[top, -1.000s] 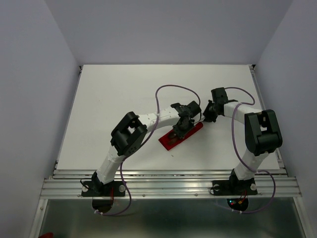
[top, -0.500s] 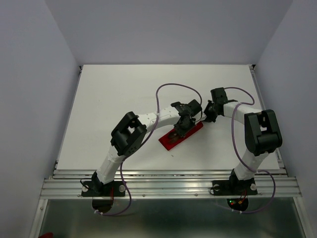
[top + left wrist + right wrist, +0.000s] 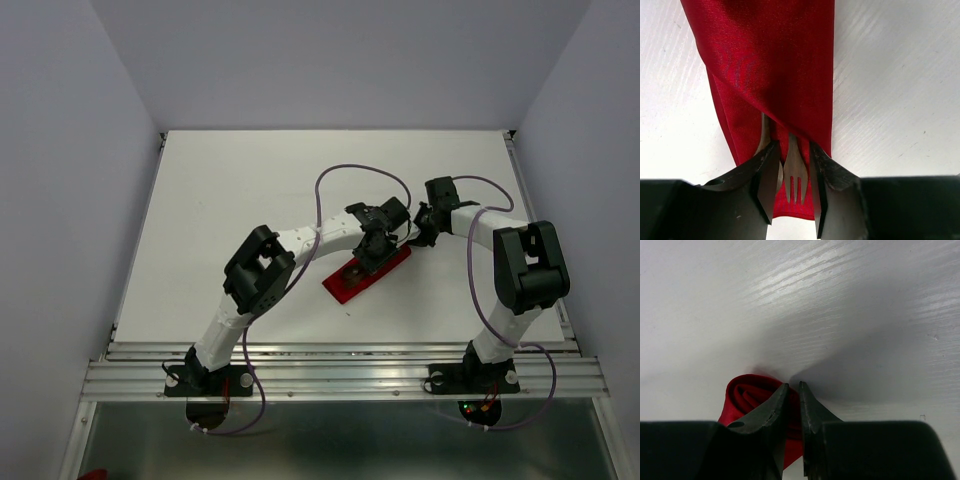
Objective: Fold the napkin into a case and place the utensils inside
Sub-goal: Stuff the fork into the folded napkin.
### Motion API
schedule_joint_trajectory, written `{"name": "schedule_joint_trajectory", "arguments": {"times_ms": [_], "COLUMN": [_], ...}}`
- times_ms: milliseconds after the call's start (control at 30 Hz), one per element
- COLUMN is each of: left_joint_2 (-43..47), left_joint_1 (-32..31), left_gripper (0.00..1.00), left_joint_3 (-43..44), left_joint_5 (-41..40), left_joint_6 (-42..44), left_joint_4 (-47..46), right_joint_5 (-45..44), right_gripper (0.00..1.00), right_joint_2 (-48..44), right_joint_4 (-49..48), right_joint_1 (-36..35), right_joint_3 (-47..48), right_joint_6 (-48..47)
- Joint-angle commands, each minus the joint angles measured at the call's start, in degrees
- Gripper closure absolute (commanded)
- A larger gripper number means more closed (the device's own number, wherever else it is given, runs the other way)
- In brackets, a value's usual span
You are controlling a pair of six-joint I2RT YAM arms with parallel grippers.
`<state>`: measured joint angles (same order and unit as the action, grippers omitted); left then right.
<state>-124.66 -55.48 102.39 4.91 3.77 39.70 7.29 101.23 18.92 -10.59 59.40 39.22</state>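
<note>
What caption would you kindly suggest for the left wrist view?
Left gripper straddling a wooden fork tucked into the folded red napkin case.

Soft overhead light; glare streaks the white table [image 3: 840, 270], the napkin [image 3: 770, 60] gleams, shadow pools by the right gripper [image 3: 792, 387].

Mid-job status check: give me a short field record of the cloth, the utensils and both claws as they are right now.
case: red cloth folded into a narrow pouch, lying on the white table
fork: tines stick out of the case mouth, handle inside
second utensil: beside the fork, mostly under the fold; type unclear
left claw: open, fingers either side of the fork at the case mouth
right claw: shut on the opposite end of the case, pinching the cloth
progress: both utensils look inserted
</note>
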Motion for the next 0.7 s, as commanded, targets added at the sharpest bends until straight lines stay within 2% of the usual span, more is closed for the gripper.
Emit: {"name": "schedule_joint_trajectory", "arguments": {"times_ms": [0,300,467,667], "left_joint_2": [2.84,8.9,15.75,23.75], "left_joint_1": [-0.06,0.02,0.02,1.08], "left_gripper": [0.59,0.59,0.59,0.61], "left_joint_3": [1.15,-3.69,-8.16,-19.66], "left_joint_5": [-0.42,-2.36,-1.48,-2.18], "left_joint_6": [0.27,-2.18,-8.42,-16.06], "left_joint_4": [0.55,-0.59,-2.26,-6.03], "right_joint_5": [-0.7,-0.61,-0.7,-0.61], "right_gripper": [0.8,0.8,0.8,0.8], "right_joint_2": [-1.12,-1.47,-1.56,-1.65], "right_joint_4": [0.07,0.07,-0.02,-0.11], "right_joint_1": [-1.1,-1.1,-1.1,-1.1], "right_joint_3": [0.63,0.46,0.37,0.37], "right_joint_6": [-0.73,-0.73,-0.64,-0.73]}}
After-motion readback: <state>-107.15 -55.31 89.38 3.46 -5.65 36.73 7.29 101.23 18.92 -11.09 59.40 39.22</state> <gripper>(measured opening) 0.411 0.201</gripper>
